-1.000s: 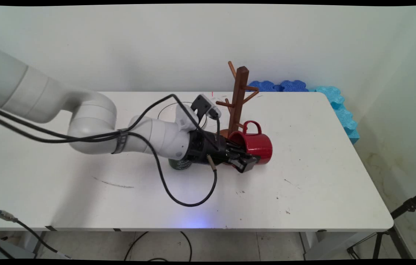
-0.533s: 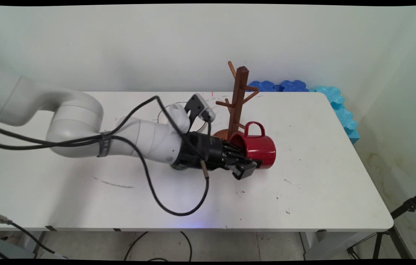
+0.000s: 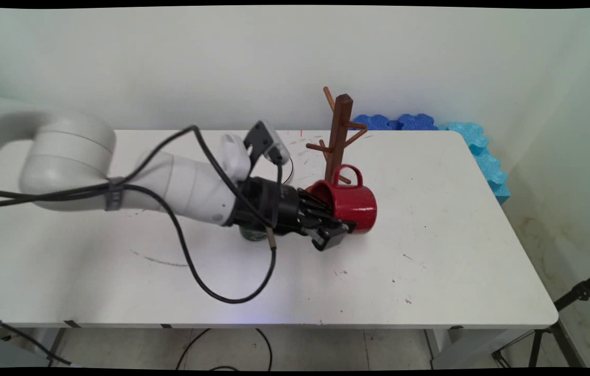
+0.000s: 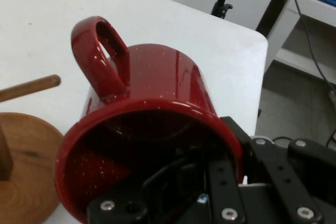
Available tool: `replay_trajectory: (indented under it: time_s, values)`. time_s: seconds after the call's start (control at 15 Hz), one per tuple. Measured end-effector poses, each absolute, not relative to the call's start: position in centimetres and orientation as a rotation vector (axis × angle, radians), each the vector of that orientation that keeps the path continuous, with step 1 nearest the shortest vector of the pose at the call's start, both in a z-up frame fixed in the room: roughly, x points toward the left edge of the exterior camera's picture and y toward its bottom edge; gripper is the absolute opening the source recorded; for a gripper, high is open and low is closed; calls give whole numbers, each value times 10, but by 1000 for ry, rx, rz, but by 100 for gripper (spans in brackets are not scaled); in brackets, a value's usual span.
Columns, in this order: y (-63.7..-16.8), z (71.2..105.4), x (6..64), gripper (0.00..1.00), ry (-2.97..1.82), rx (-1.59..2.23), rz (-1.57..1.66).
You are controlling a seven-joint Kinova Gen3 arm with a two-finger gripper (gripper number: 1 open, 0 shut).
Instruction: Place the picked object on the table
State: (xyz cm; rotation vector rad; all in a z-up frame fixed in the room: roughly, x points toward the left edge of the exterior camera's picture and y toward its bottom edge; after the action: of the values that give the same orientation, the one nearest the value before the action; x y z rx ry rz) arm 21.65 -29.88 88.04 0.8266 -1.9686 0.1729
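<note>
Red mug (image 3: 351, 204) sits at frame centre, tipped on its side w/ the mouth facing left toward the arm and the handle (image 3: 347, 174) sticking up. Gripper (image 3: 338, 227) has it by the rim: one finger goes inside the mouth, the other runs along the outside at the lower edge, so the jaws are pinching the mug wall. In the hand view the mug (image 4: 152, 129) fills the middle, handle (image 4: 100, 56) at upper left, black finger (image 4: 226, 187) reaching into the dark inside from the bottom edge.

Just behind the mug, up-frame, stands the wooden mug tree (image 3: 338, 141), pegs bare; its round base (image 4: 26, 166) shows at lower left of the hand view, right beside the mug rim. A dark green can (image 3: 252, 233) peeks out under the wrist, left of the mug. All on the white table (image 3: 457, 250). Blue foam pieces (image 3: 475, 141) at the table's far right corner, upper right of frame.
</note>
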Motion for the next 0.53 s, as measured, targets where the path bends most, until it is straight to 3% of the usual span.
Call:
replay_trajectory:
  time_s: [0.53]
  values:
    - [-275, 918, 231, 0, -2022, 806, 206]
